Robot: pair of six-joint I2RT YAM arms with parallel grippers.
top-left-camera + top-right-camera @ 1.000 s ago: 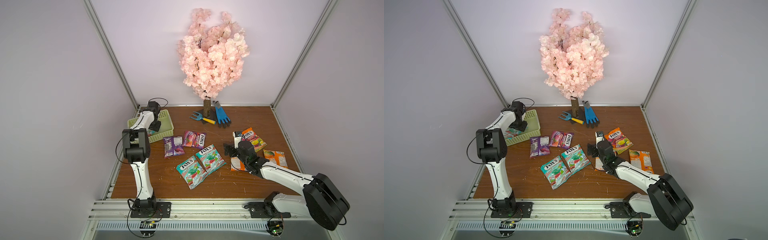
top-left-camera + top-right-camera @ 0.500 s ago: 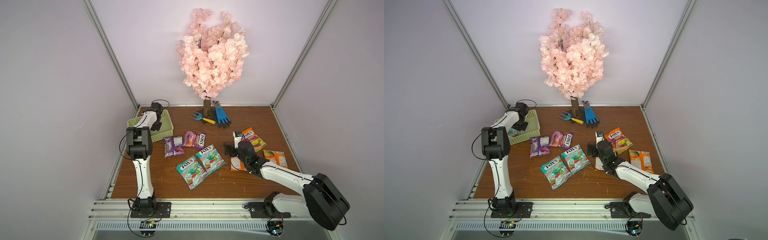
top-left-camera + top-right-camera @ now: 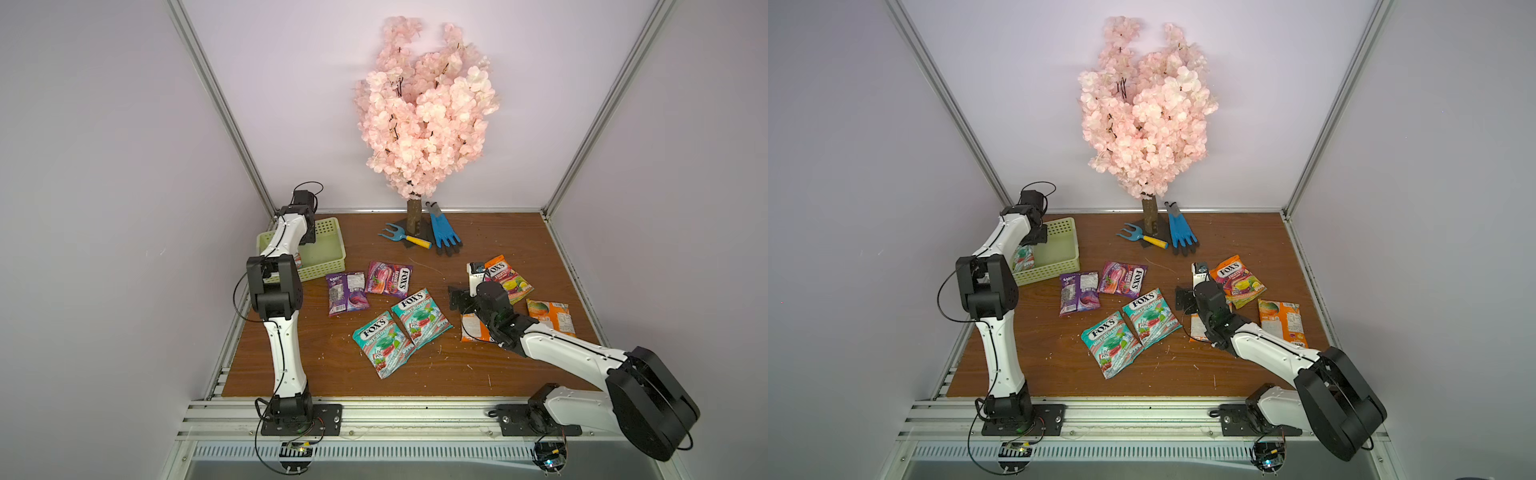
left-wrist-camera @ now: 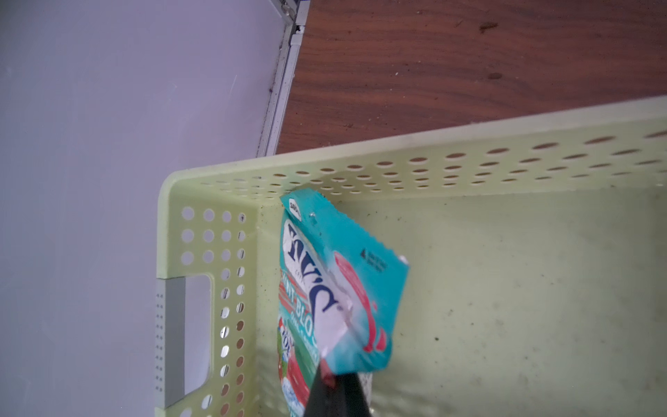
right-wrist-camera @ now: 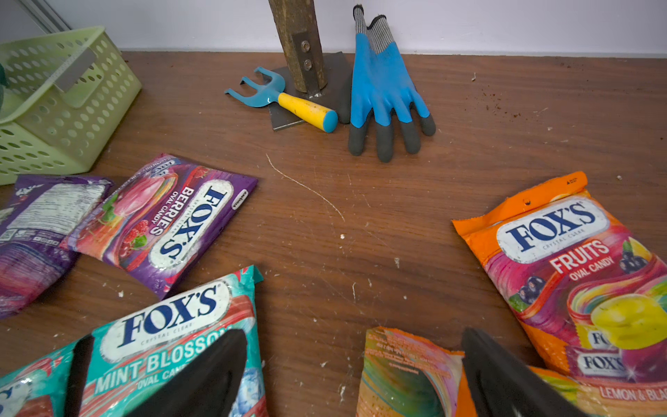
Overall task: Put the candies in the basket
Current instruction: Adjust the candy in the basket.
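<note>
While the left arm (image 3: 286, 237) leans over the basket (image 3: 322, 270) at the table's far-left corner, it hides part of that tub in both top views. By the back wall: pink blossom tree (image 3: 424, 112), hand rake (image 3: 401, 236) (teal head, yellow handle) and blue glove (image 3: 444, 235), all well apart from the bags. The wood table (image 3: 498, 232) is scratched, w/ crumbs.

Writing: berries bag (image 5: 173, 220), purple, reads "FOX'S BERRIES OVAL CANDY". The purple bag (image 5: 39, 224) just beside it lies back-up, small print only. Far teal bag (image 3: 419, 318) and near teal bag (image 3: 382, 343) lie side by side and read "FOX'S MINT BLOSSOM". Fruits bag (image 5: 570, 267), orange, reads "FOX'S FRUITS OVAL CANDY", lower down "LEMON & BLAC…". All are flat and glossy w/ fruit pics.

Left gripper (image 4: 337, 395): jaws closed, pinching a folded teal bag (image 4: 346, 274) inside the pale-green basket, its corner against the perforated wall. Right gripper (image 5: 352, 339): jaws wide, empty, low over a back-up orange bag (image 5: 400, 375) that the right arm (image 3: 561, 345) partly covers. Another orange bag (image 3: 550, 318) lies back-up near the right edge.
</note>
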